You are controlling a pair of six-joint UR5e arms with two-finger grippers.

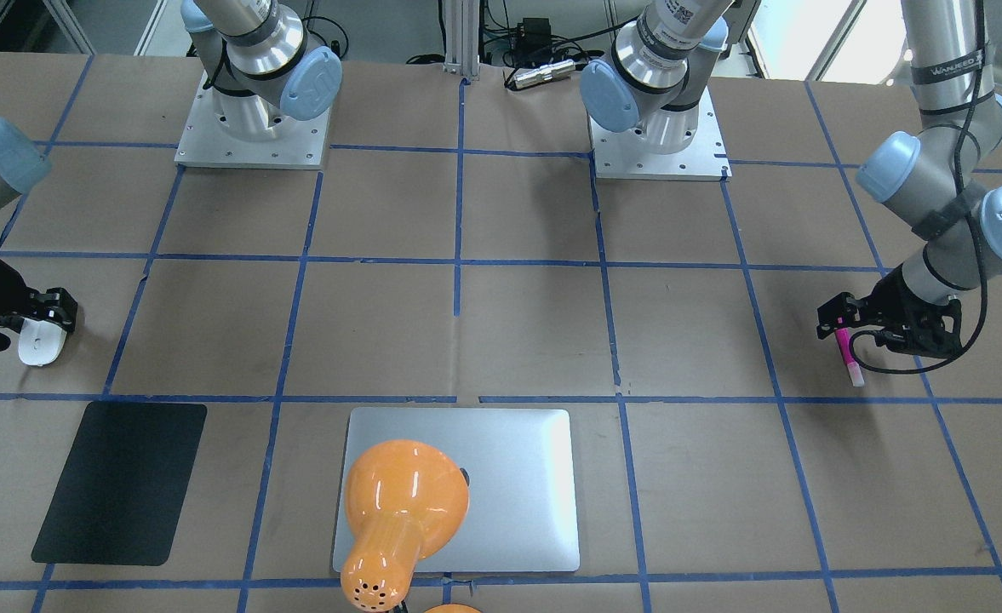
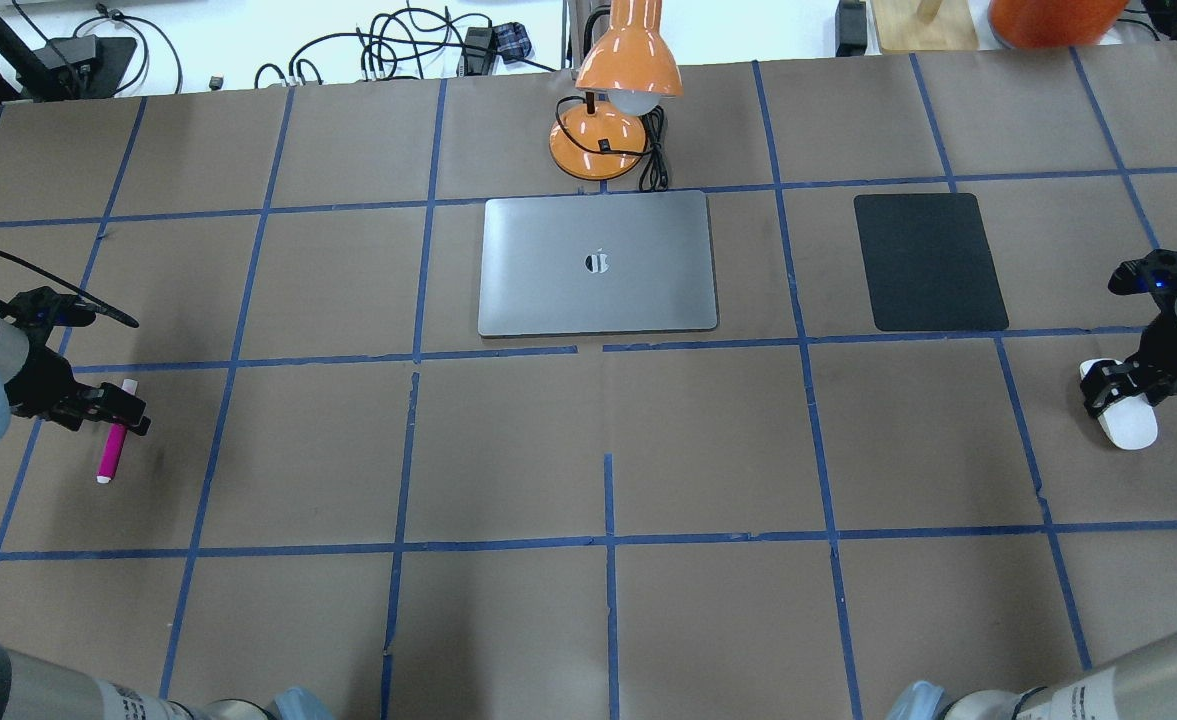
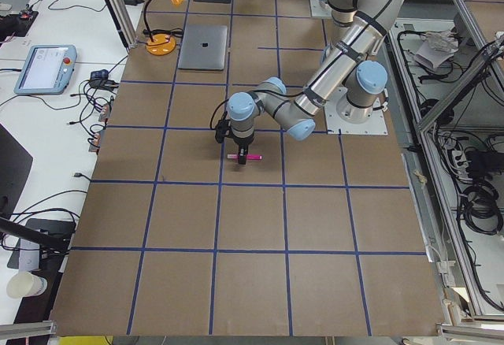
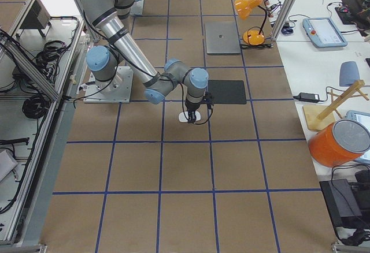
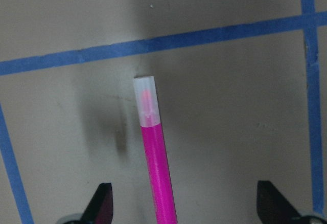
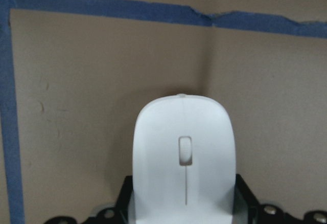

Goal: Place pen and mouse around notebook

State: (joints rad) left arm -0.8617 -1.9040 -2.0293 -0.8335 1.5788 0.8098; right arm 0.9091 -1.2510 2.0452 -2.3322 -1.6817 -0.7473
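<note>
Our table [image 2: 508, 620] is wrapped in brown paper with a blue tape grid [image 2: 608, 540], and there are cables [image 2: 398, 45] piled past the far edge. The notebook [image 2: 548, 290] sits mid-table on the far side, with an orange lamp [image 2: 628, 60] just behind it and a black mat [image 2: 928, 262] off to its right. The pen [image 2: 113, 445] lies well out left, between the left pincer's [image 2: 120, 410] spread fingers, ungripped. The right pincer [image 2: 1118, 385] is closing on the mouse's [image 2: 1128, 425] rear, near the mat.
</note>
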